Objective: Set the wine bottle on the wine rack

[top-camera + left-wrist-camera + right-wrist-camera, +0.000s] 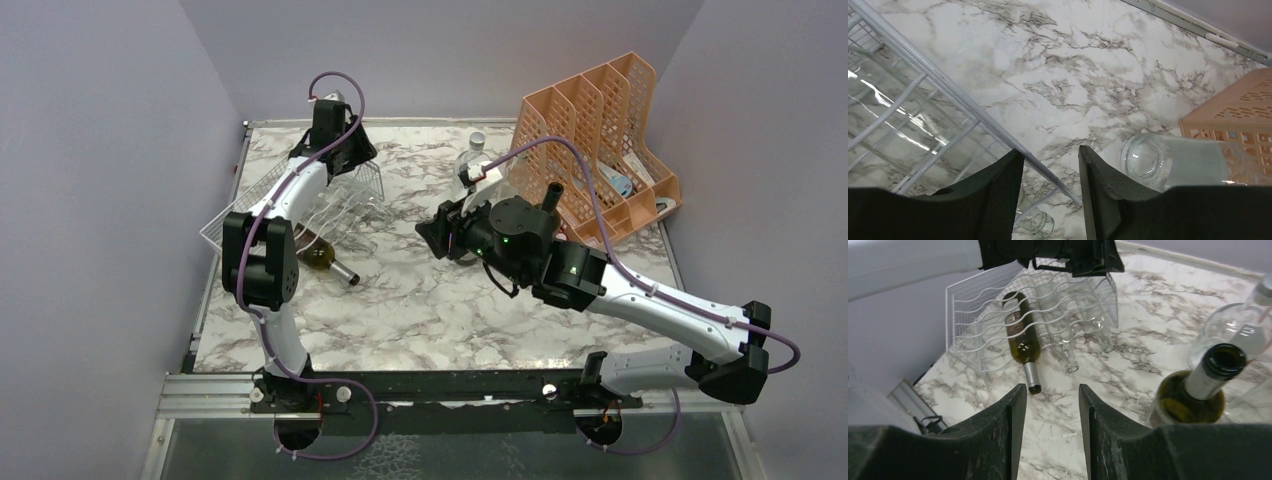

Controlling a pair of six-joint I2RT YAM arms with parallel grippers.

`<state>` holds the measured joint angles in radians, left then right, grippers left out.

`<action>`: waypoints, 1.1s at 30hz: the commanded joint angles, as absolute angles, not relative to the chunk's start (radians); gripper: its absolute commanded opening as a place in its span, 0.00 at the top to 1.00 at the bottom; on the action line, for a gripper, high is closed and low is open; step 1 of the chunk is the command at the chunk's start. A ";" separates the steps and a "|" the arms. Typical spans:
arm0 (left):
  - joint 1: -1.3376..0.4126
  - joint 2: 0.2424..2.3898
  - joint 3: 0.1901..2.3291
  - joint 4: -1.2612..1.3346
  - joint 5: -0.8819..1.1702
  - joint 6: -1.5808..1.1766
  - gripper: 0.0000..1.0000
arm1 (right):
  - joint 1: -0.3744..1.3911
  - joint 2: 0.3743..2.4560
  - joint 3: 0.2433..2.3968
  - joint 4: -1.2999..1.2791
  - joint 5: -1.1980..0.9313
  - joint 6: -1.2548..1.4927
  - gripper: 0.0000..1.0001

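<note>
Along the tabletop's left edge the wine rack [228, 222] is seen tilted, one rim wire between the parted fingers of the left gripper [1050, 160]. A dark wine bottle [1020, 335] is cradled in it, neck pointing outward. Toward the middle, the right gripper [1052, 390] is held slightly parted and empty, with an open wine bottle [1193, 395] standing just beside it.

A marble-patterned table [430, 310] carried a white wire wine rack [968, 325] along its left side, 1 dark bottle [1020, 337] lying in its cradles. A peach-orange file holder [590, 120] stood at the far right corner, with a clear bottle [472, 160] and an open wine bottle [1198, 390] upright just beside each other nearby.
</note>
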<state>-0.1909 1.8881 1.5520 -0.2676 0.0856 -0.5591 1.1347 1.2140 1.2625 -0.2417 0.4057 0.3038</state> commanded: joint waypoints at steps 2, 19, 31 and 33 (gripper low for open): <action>-0.284 1.932 1.657 -0.163 0.207 -0.626 0.53 | 1.136 1.210 1.341 -0.321 0.632 0.271 0.54; -0.340 1.946 1.777 -0.202 0.188 -0.577 0.35 | 1.063 1.339 1.376 -0.404 0.823 0.256 0.31; -0.340 1.625 1.568 -0.225 0.115 -0.438 0.30 | 0.921 1.431 1.351 -0.321 0.614 0.229 0.39; -0.339 1.552 1.507 -0.210 0.118 -0.424 0.29 | 0.912 1.442 1.349 -0.306 0.614 0.212 0.43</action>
